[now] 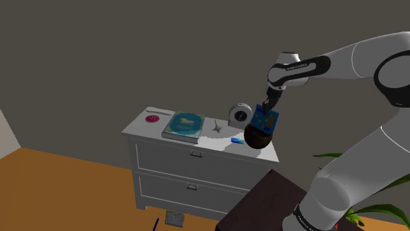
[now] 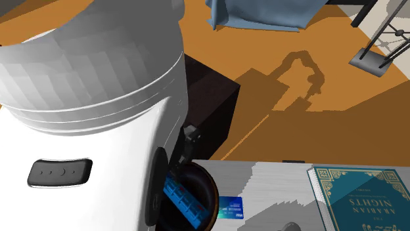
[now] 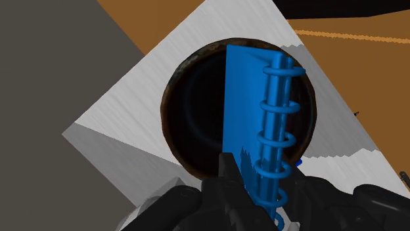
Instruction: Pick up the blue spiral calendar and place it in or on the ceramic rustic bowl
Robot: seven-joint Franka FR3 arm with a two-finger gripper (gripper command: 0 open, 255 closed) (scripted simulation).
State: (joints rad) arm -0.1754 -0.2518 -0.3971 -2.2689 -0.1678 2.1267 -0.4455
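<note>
The blue calendar (image 3: 246, 111) is a thin flat slab with a chunky coil binding along one long edge. It hangs long axis down, lower end at the mouth of the round, dark, rough-rimmed bowl (image 3: 190, 111). The gripper (image 3: 259, 180) fingers are pinched on its top end. The arm arcs over with its wrist turned down above the white dresser (image 1: 197, 154).

**A dim corner with a dresser**

A plain grey wall (image 1: 131, 52) rises behind a white two-drawer dresser (image 1: 171, 167). The floor (image 1: 59, 190) is orange-brown wood. Green plant leaves (image 1: 378, 210) show at the shoulder view's lower right.
</note>
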